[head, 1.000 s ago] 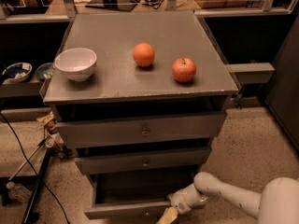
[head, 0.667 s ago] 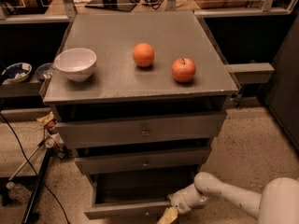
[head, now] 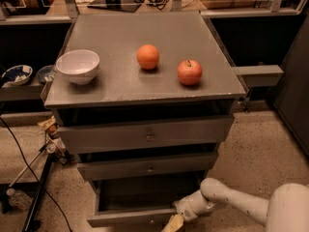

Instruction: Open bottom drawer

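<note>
Bottom drawer point(head: 126, 219) sits partway out at cabinet base, under the 2 other fronts. I see gripper point(head: 174, 221) low at its front edge, right of ctr; can't tell if it's clamped on anything. Bowl point(head: 77, 65), orange point(head: 147, 57), apple point(head: 189, 72) on worktop point(head: 120, 30).

The gripper point(head: 175, 222) sat at the bottom drawer's point(head: 120, 220) pulled-out front. The middle drawer point(head: 145, 167) crowded the space above. Bare floor point(head: 263, 149) lay rightward.

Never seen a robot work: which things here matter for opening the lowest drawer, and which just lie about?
In the job: bottom drawer, pulled partly out; gripper at its front edge.
Just lying about: white bowl, orange, apple, all on the cabinet top.
</note>
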You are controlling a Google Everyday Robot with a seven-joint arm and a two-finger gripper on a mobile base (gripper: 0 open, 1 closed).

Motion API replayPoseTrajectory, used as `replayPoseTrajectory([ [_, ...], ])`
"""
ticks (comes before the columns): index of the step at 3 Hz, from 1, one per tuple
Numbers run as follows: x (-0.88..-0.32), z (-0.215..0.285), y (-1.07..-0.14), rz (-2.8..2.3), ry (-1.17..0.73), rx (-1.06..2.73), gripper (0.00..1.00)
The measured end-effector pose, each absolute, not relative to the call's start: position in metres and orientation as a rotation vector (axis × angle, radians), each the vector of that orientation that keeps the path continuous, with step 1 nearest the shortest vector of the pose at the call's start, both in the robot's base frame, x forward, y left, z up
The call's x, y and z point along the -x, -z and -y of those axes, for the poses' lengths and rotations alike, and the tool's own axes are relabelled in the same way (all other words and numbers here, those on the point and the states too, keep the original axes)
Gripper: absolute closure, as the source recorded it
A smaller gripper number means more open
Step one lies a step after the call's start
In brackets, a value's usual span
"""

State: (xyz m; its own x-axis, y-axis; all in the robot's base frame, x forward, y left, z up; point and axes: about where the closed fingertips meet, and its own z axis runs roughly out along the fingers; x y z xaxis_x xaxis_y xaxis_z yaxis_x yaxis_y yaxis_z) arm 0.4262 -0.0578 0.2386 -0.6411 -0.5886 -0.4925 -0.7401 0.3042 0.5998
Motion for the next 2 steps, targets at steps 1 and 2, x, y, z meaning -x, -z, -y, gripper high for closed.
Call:
replayPoseTrajectory([
  [1, -0.4251, 0.0571, -0.2403, -2.384, -1.254, 1.234, 0.0],
  [2, -0.4251, 0.0571, -0.2403, -2.384, -1.254, 1.234, 0.0],
])
